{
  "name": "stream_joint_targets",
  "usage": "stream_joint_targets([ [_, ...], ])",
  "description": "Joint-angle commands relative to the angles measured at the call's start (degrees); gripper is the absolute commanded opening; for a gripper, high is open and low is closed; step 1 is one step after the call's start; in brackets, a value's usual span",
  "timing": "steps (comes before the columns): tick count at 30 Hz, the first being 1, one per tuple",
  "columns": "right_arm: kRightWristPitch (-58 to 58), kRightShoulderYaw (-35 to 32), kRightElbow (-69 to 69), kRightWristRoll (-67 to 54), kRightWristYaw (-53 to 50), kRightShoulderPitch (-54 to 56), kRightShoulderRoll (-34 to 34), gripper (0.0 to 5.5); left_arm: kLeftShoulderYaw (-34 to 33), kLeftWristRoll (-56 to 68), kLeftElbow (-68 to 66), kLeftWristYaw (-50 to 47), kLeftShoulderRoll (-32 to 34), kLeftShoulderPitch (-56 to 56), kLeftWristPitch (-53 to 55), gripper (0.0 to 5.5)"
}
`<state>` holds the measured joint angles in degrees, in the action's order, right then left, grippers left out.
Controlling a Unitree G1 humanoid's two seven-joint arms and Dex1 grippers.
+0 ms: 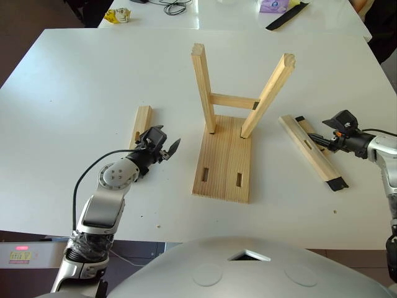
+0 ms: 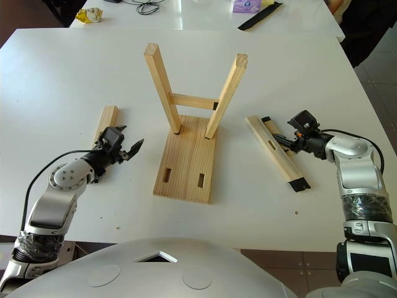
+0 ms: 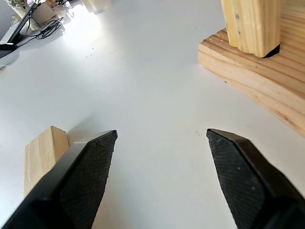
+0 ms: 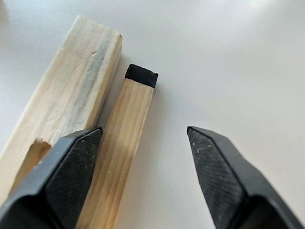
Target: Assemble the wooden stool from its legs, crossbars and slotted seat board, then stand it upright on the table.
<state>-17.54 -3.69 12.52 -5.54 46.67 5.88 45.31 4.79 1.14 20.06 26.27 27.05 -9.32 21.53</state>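
Note:
The slotted seat board lies flat mid-table. Two legs stand in its far slots, joined by a crossbar; its two near slots are empty. A loose leg lies to the left. My left gripper hovers open between that leg's end and the board's edge, holding nothing. On the right lie a slotted leg and, alongside it, a thinner bar with black ends. My right gripper is open just over them, one finger above the leg.
The white table has free room at far left and along the front edge. Behind it stands a second table with cables, a yellow object, a purple packet and a black strip.

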Motion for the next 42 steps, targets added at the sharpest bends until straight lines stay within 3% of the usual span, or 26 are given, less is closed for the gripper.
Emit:
stream_joint_targets([
  [1, -0.2, 0.3, -2.3, 0.2, 0.9, -0.2, 0.9, 3.31, 0.4, -0.4, 0.4, 0.0, 0.0, -0.3, -0.2, 3.50],
  [20, 2.8, -2.1, 1.4, 1.6, -1.4, 0.4, 2.7, 3.31, 0.9, -1.0, -1.2, 0.6, 0.6, 1.4, -0.1, 3.50],
  [33, 12.7, -3.2, 6.5, 1.2, 10.3, 2.7, 13.7, 3.31, 0.7, -1.4, -1.2, 0.6, 0.7, 1.4, -0.3, 3.50],
  [42, 17.1, -1.1, 0.7, 1.3, 22.9, -3.8, 19.1, 3.31, 1.6, -1.9, -1.9, 1.1, 0.9, 2.5, -0.6, 3.50],
])
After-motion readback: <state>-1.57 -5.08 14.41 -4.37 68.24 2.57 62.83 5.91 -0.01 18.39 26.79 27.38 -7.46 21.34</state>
